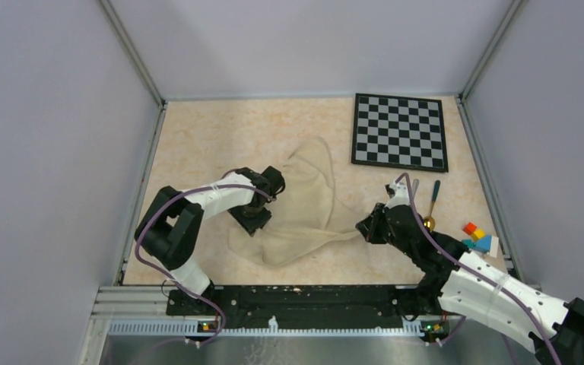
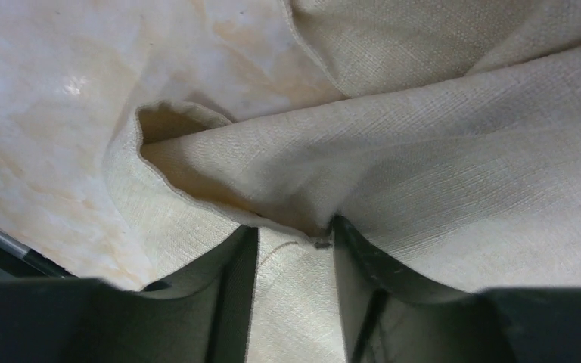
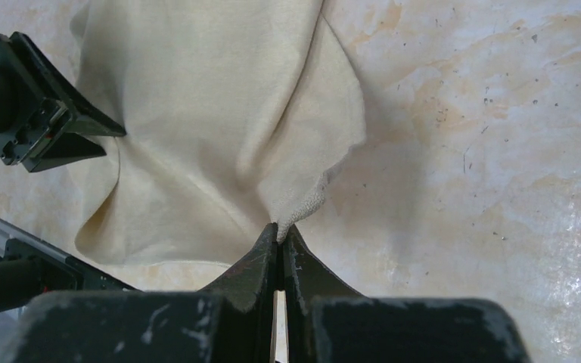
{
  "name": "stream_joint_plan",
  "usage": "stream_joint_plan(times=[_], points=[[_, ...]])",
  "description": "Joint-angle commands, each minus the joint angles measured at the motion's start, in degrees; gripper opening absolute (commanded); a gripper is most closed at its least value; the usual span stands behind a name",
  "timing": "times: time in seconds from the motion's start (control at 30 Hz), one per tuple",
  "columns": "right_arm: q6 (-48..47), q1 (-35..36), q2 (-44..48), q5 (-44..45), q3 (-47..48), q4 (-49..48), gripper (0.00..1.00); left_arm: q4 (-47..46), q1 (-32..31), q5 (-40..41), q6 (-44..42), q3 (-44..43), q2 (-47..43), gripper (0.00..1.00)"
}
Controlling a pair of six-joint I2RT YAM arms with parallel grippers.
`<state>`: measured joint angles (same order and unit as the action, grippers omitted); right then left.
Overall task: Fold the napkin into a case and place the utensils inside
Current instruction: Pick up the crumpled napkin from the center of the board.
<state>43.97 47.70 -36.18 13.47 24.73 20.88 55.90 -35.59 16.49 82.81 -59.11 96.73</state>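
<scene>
Soft, even light falls from above, bright but not harsh. The pale table (image 1: 198,137) throws white glare in both wrist views. The napkin (image 1: 304,198) holds gentle shadows in its folds. Close foregrounds go dark and blurred; the overhead view is crisp.

Plain tan cloth napkin (image 1: 304,205) lies mid-table. Black-and-white checkered board (image 1: 400,131) sits behind it, to the right. Gold-bowled, dark-handled spoon (image 1: 432,204) is right of the napkin, before the board. Small coloured blocks (image 1: 477,237) are right of the spoon. Left gripper (image 1: 252,220) is at the napkin's left edge, right gripper (image 1: 363,228) at its right corner.
</scene>
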Motion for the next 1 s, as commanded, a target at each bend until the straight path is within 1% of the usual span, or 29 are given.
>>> stream_joint_plan(times=[0.0,0.03,0.07,0.2,0.3,0.43,0.53,0.6,0.7,0.77,0.83,0.97], points=[[-1.2,-0.5,-1.4,1.4,1.4,-1.3,0.00,-3.3,0.4,3.1,-1.7,3.5,-7.0,0.53],[-1.3,-0.5,-1.9,1.3,1.5,-1.5,0.00,-3.8,0.4,3.1,-2.1,4.3,-8.6,0.60],[-1.4,-0.4,-2.4,1.1,1.7,-1.7,0.00,-4.2,0.4,3.1,-2.5,5.0,-10.3,0.62],[-1.1,-0.5,-3.8,0.5,1.8,-2.9,0.00,-3.3,0.3,2.8,-2.2,7.8,-17.1,0.63],[-1.0,-0.5,-4.5,0.3,1.7,-4.0,0.00,-5.5,0.4,1.5,-3.0,10.8,-19.1,0.64],[-1.1,-0.4,-5.9,-0.2,2.1,-5.3,0.00,-7.7,0.4,-0.2,-3.9,11.3,-17.4,0.70],[-1.4,-0.5,-6.7,-0.6,2.7,-5.0,0.00,-7.3,0.4,-0.1,-4.4,10.3,-15.6,0.69],[-1.3,-0.4,-6.6,-0.6,2.8,-4.7,0.00,-4.8,0.4,1.0,-3.0,9.9,-15.0,0.69],[-1.4,-0.5,-5.6,-0.4,2.6,-4.2,0.00,2.2,0.4,2.7,2.7,9.5,-14.0,0.74],[-1.4,-0.5,-4.8,0.0,2.2,-4.1,0.00,2.3,0.3,2.5,2.1,9.9,-13.6,0.75],[-1.2,-0.5,-4.2,0.3,1.8,-4.2,0.00,1.4,0.3,1.9,1.4,10.9,-13.0,0.74],[-1.2,-0.5,-4.2,0.0,1.9,-4.3,0.00,0.6,0.3,1.1,1.5,11.8,-12.6,0.68]])
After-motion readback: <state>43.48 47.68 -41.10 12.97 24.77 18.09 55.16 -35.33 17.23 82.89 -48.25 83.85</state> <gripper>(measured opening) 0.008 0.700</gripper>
